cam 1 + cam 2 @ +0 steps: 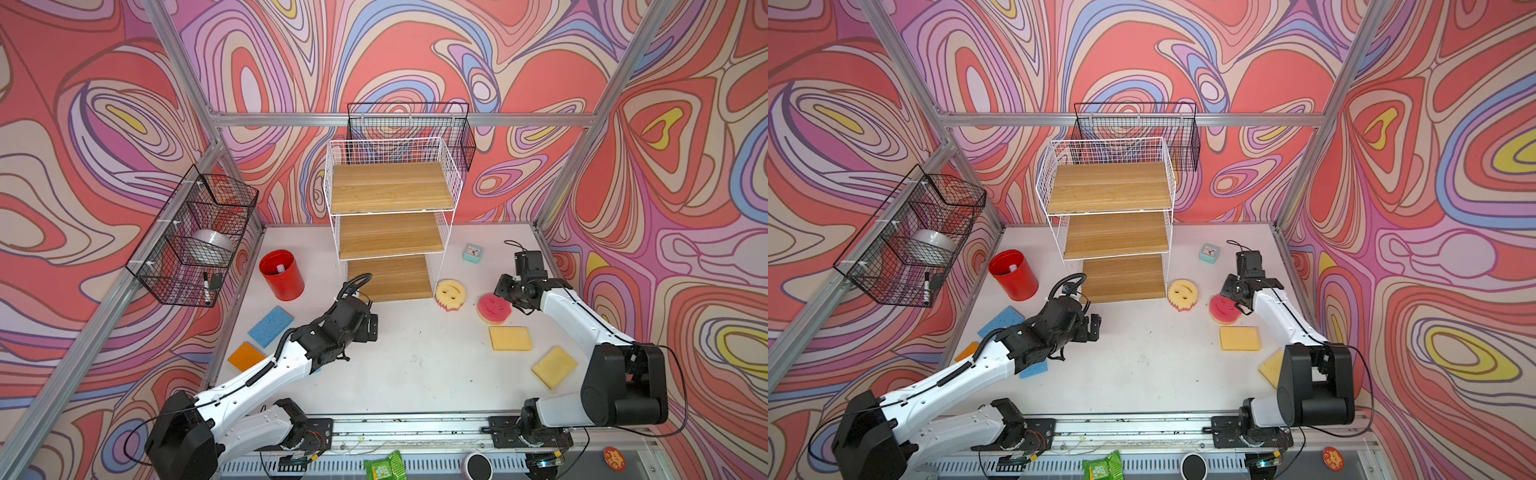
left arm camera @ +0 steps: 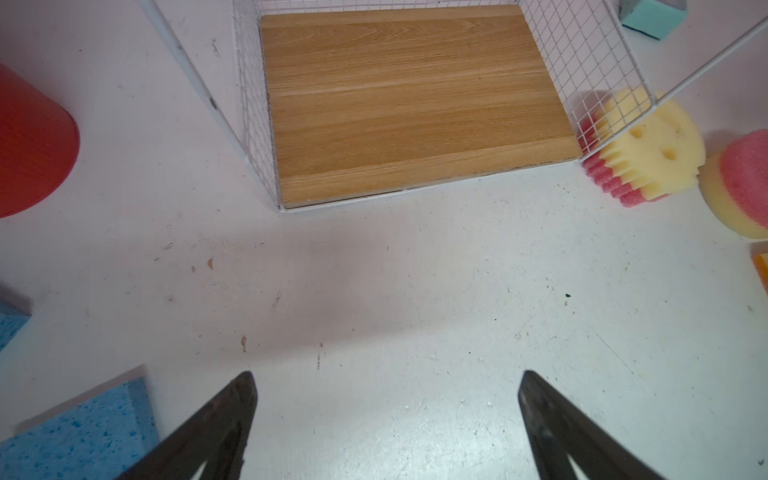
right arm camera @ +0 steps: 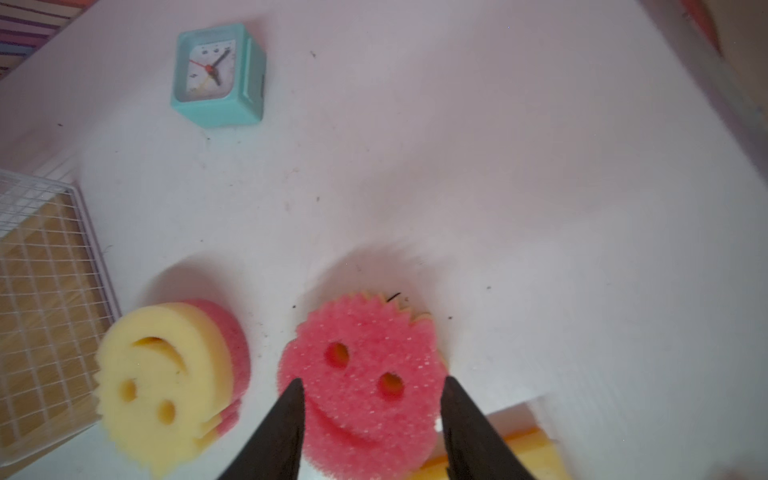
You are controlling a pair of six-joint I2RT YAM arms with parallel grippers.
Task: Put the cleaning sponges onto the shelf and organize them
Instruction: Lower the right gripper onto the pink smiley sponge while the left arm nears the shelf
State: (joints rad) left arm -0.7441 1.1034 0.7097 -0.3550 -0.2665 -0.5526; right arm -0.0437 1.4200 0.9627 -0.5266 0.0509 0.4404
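Note:
My right gripper (image 3: 374, 380) is closing above the pink smiley sponge (image 3: 361, 332), not yet holding it; in a top view that sponge (image 1: 493, 308) sits tilted right of the shelf (image 1: 390, 187). A yellow-faced smiley sponge (image 1: 450, 294) leans at the shelf's lower right corner. Two yellow rectangular sponges (image 1: 510, 338) (image 1: 555, 366) lie at the right. A blue sponge (image 1: 271, 326) and an orange one (image 1: 246, 356) lie at the left; another blue one (image 1: 1034, 368) peeks from under the left arm. My left gripper (image 1: 372, 322) hangs open and empty before the bottom board (image 2: 407, 104).
A red cup (image 1: 281, 274) stands left of the shelf and a mint clock (image 1: 472, 252) right of it. One black wire basket (image 1: 195, 241) hangs on the left wall, another (image 1: 409, 124) behind the shelf's top.

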